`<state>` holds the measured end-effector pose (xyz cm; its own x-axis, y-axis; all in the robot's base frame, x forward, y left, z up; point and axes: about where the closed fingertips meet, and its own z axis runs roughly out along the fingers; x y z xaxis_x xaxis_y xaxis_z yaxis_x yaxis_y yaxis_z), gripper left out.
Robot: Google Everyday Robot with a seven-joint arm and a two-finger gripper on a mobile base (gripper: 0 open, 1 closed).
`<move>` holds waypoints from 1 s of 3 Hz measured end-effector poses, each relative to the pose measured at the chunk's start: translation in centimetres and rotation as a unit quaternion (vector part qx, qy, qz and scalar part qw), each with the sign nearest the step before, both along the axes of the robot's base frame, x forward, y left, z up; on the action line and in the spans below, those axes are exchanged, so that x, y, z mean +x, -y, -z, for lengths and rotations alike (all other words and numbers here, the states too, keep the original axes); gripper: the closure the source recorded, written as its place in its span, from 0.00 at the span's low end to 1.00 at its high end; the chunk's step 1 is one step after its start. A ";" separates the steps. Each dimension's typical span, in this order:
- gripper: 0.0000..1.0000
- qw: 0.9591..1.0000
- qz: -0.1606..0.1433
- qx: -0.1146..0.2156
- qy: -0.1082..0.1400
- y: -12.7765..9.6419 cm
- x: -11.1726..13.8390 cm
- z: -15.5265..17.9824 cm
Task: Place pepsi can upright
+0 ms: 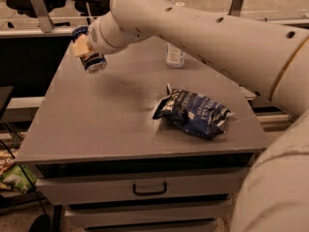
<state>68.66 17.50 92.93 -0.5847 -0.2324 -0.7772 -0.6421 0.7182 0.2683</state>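
Observation:
The pepsi can [91, 61] is a small dark blue can with a shiny silver end. It hangs tilted in the air above the far left part of the grey table [111, 120]. My gripper [83, 47] is shut on the pepsi can, with a tan finger pad [80, 46] pressed on its side. The can does not touch the tabletop. My white arm reaches in from the right across the top of the view.
A dark blue foil snack bag [193, 112] lies on the right half of the table. A clear plastic water bottle [175, 55] stands at the back, partly hidden by my arm. A drawer with a handle [149, 190] sits below the front edge.

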 end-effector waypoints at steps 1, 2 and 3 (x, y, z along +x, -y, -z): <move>1.00 0.999 0.006 0.050 0.020 -0.1 -0.2 0.8; 1.00 0.994 0.018 0.087 0.065 -0.2 0.0 1.0; 1.00 0.987 0.035 0.109 0.110 -0.3 0.4 0.7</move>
<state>69.05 17.83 92.27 -0.4051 -0.0097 -0.9142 -0.6526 0.7034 0.2817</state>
